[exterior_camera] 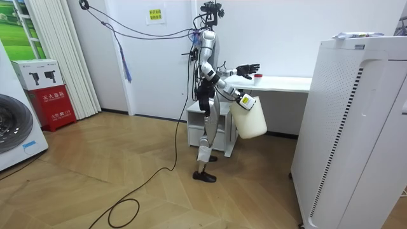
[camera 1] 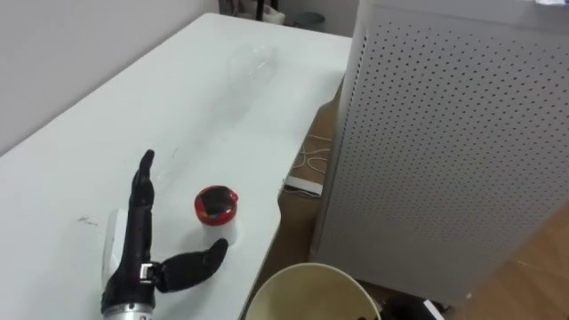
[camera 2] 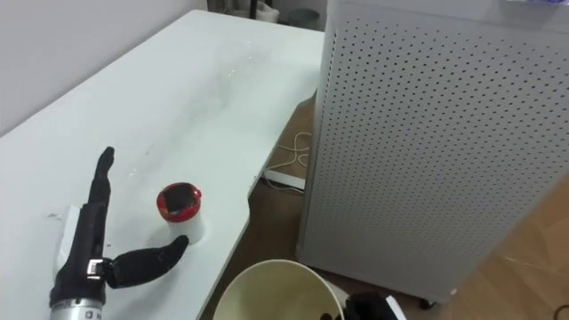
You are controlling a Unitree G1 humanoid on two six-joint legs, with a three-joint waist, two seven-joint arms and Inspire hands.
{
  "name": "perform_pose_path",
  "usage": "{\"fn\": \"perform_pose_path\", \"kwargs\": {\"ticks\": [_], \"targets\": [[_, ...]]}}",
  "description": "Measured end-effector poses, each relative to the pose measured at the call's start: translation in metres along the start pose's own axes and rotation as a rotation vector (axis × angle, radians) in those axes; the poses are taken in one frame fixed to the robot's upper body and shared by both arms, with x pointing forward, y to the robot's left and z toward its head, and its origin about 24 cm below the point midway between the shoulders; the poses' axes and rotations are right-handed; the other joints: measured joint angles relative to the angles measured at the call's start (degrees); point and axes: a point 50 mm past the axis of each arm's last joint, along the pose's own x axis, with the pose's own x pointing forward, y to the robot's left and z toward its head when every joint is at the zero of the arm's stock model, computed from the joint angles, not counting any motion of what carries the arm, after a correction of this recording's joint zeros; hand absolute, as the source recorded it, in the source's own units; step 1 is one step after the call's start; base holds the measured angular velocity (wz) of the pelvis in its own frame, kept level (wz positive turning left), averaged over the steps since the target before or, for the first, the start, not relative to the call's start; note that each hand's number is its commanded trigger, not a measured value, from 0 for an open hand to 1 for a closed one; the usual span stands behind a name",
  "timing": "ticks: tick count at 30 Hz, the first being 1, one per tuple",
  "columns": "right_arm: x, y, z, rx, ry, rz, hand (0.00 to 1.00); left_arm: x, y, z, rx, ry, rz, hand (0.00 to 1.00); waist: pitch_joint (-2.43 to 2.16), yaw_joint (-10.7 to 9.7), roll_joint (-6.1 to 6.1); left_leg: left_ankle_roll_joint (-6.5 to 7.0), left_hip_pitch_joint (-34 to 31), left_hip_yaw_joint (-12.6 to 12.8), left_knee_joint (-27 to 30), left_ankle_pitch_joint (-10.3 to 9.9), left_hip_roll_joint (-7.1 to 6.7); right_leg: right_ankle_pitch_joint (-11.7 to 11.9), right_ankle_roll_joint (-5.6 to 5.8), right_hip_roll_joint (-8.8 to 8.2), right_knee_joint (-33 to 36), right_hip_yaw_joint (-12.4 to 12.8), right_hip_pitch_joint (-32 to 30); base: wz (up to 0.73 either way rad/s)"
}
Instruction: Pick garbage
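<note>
Just beyond the open left hand's (camera 1: pixel 135 256) spread thumb, a red container (camera 1: pixel 216 204) is bracketed, seemingly for grasping; a bin (camera 1: pixel 298 274) is kept ready below.

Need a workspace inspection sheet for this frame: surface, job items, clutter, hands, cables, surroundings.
Surface: white table, mostly bare.
Job's things: small red round container near the table's front edge, just beyond the left hand's thumb and apart from it; cream bin below the table edge.
Clutter: what looks like a clear bottle lying farther along the table.
Hands: left hand at the table, fingers straight, thumb spread; right hand at the bin's rim, fingers unclear.
Cables: white cords and a power strip on the floor beside the table.
Surroundings: white perforated cabinet close on the right; washing machine across the room.
</note>
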Motion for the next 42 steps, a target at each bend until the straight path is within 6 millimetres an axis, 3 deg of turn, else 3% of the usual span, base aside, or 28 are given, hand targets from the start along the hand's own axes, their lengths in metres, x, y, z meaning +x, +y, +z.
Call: {"fn": "perform_pose_path", "kwargs": {"ticks": [7, 23, 33, 42], "targets": [[0.000, 0.001, 0.000, -0.035, 0.001, 0.020, 1.00, -0.004, -0.007, -0.008, -0.001, 0.040, -0.039, 0.00, 0.01, -0.3, -0.05, -0.03, 0.5, 0.2, -0.8, 0.0, 0.06, 0.0, -0.01, -0.06, 0.0, -1.7, -0.1, -0.02], [0.000, 0.004, 0.000, -0.028, 0.000, 0.040, 1.00, -0.005, -0.012, -0.007, -0.015, 0.048, -0.077, 0.00, 0.24, -0.4, -0.57, -0.05, 0.9, 0.6, -1.7, 0.0, 0.09, 0.0, -0.01, -0.09, -0.2, -2.2, -0.3, -0.02], [0.000, 0.007, 0.000, -0.022, 0.001, 0.041, 1.00, -0.005, -0.008, -0.017, -0.228, 0.166, 0.007, 0.00, 0.21, -1.5, -0.60, -0.05, 1.0, 0.5, -1.6, 0.0, 0.09, 0.0, -0.04, -0.18, -0.3, -3.1, -0.3, 0.00], [-0.001, 0.009, -0.003, -0.026, 0.008, 0.044, 1.00, 0.000, -0.008, -0.025, -0.300, 0.243, 0.058, 0.00, 0.31, -1.7, -0.42, -0.07, 2.9, 0.6, -2.1, 0.0, 0.10, 0.0, -0.03, -0.18, -0.3, -3.0, 1.3, -0.02]]}}
